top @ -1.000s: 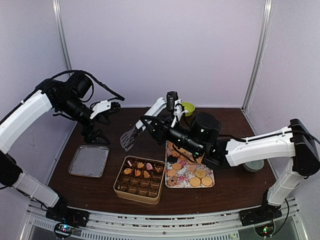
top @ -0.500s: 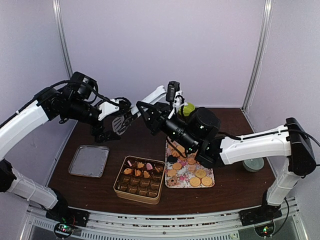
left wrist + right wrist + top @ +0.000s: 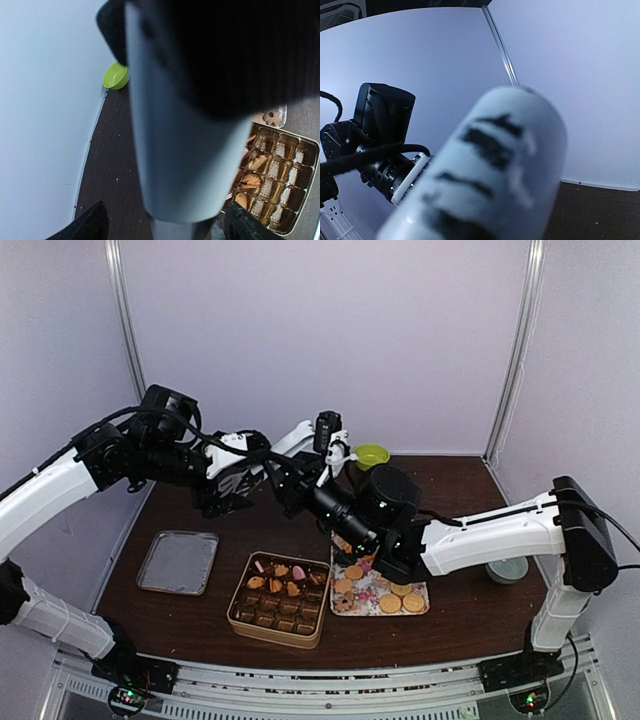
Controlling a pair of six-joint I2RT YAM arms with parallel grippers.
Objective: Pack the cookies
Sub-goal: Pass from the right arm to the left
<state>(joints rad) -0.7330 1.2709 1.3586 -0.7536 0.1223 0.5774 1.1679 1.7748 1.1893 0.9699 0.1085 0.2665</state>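
Cookies (image 3: 392,600) lie on the floral tray (image 3: 336,608) right of centre on the worktop (image 3: 455,615), and a few sit in the tin (image 3: 275,632) beside it. Since a second ago both arms have swung up and met over the back. The right end effector (image 3: 287,478), clamped on the white-handled spatula (image 3: 300,437), has carried it left. The left end effector (image 3: 228,488) now straddles it with fingers (image 3: 85,225) spread wide. The right wrist hides the tray's far end. A metal lid (image 3: 178,562) lies left and a green bowl (image 3: 372,454) stands behind.
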